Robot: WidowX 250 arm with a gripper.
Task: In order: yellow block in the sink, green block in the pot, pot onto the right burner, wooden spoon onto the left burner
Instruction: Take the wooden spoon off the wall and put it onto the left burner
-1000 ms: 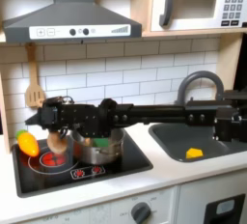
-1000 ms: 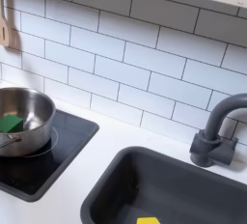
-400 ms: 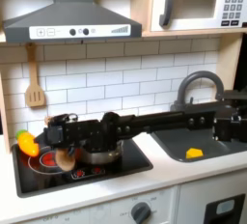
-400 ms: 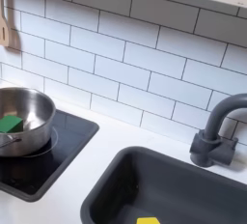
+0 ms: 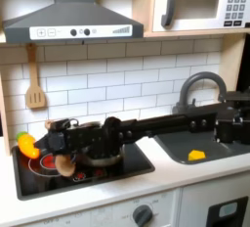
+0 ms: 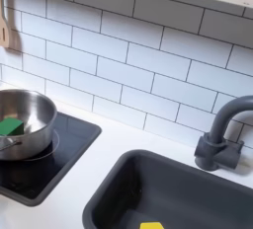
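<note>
In the first exterior view my gripper (image 5: 57,148) is low over the left burner (image 5: 41,167), shut on the wooden spoon (image 5: 64,161), whose pale oval head hangs just above the cooktop. Whether the head touches the burner is unclear. The steel pot (image 5: 100,154) sits on the right burner, partly hidden behind my arm. In the second exterior view the pot (image 6: 28,114) holds the green block (image 6: 10,126). The yellow block (image 5: 197,155) lies in the dark sink (image 5: 210,138); in the second exterior view the yellow block (image 6: 150,226) shows at the basin's (image 6: 188,189) near edge.
A slotted wooden spatula (image 5: 34,86) hangs on the tiled wall (image 5: 117,74) at the first exterior view's left. An orange-yellow-green toy vegetable (image 5: 26,145) lies beside the left burner. The dark faucet (image 6: 222,134) arches over the sink. A hood and microwave hang above.
My gripper has come down and away from the wall with the spoon, ending low over the left burner. The pot and both blocks have not moved.
</note>
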